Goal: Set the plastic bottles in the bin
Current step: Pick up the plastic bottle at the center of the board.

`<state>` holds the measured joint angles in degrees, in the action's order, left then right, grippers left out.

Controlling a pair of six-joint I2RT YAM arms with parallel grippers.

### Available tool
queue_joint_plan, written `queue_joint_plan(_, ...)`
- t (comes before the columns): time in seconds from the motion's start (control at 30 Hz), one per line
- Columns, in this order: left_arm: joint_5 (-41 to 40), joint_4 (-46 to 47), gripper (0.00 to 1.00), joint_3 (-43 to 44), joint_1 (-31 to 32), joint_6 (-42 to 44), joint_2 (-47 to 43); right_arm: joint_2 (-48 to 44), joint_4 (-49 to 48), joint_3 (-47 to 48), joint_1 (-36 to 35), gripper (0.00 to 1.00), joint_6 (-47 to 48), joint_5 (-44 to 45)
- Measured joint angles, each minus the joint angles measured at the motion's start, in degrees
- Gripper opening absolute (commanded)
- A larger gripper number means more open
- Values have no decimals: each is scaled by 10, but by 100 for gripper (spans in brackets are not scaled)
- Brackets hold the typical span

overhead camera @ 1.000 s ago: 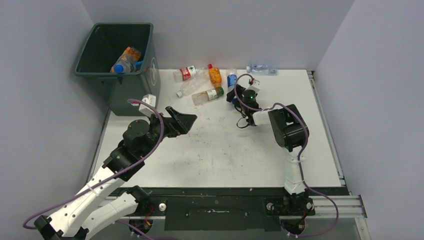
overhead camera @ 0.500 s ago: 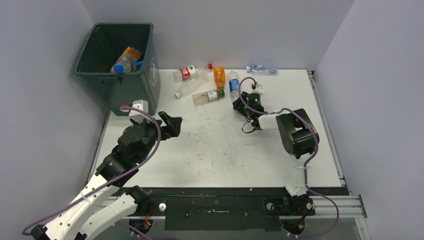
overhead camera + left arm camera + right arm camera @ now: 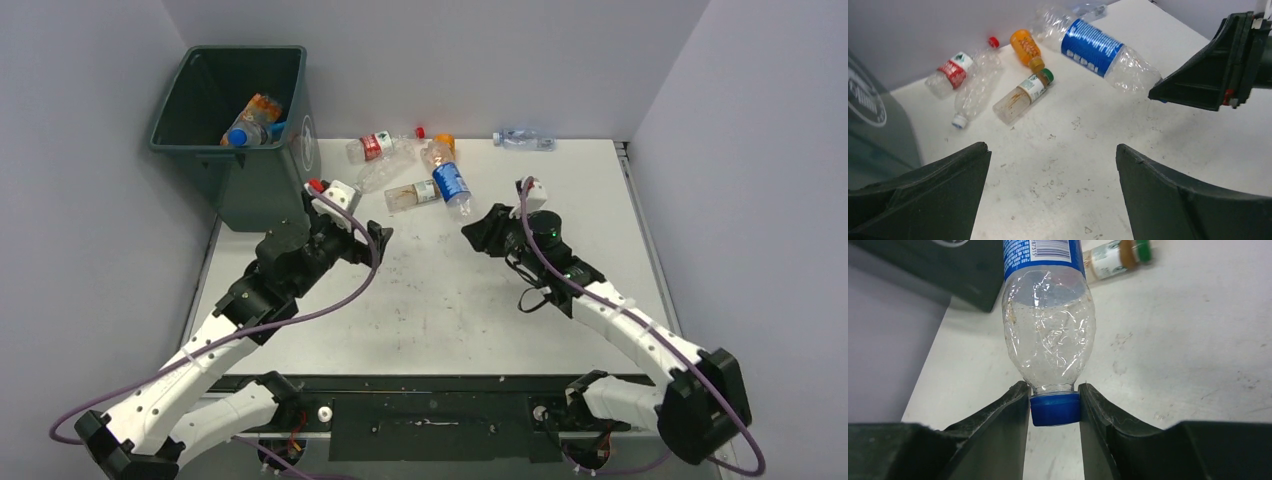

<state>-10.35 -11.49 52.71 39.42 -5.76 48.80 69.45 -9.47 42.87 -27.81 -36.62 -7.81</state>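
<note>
My right gripper (image 3: 1054,395) is shut on the blue cap of a clear bottle with a blue label (image 3: 1048,330), which hangs above the table (image 3: 450,185). My left gripper (image 3: 1050,150) stands open over bare table, nothing between its fingers. Beyond it lie an orange bottle (image 3: 1024,44), a small brown bottle with a green cap (image 3: 1020,97), a red-labelled clear bottle (image 3: 950,75) and a crushed clear bottle (image 3: 973,90). The dark green bin (image 3: 228,148) stands at the far left with bottles inside (image 3: 255,120).
Another clear bottle (image 3: 525,140) lies by the back wall at the table's far edge. Grey walls close in the left, back and right sides. The bin's side (image 3: 868,130) is close on the left of my left gripper.
The right gripper has shut on the blue-labelled bottle's cap, lifted it and drawn back toward the middle. The left gripper has turned nearly in place.
</note>
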Motion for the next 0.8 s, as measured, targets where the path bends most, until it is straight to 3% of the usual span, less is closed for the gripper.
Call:
queue_joint_plan(0.3, 93, 88, 96, 20, 33, 231, 74, -165, 265, 34, -23, 5, 77, -111)
queue_joint_plan(0.53, 102, 146, 96, -43, 89, 440, 124, -155, 386, 94, -27, 5, 114, -198)
queue_joint_plan(0.8, 116, 130, 98, -46, 137, 555, 138, -131, 452, 163, -28, 5, 156, -243)
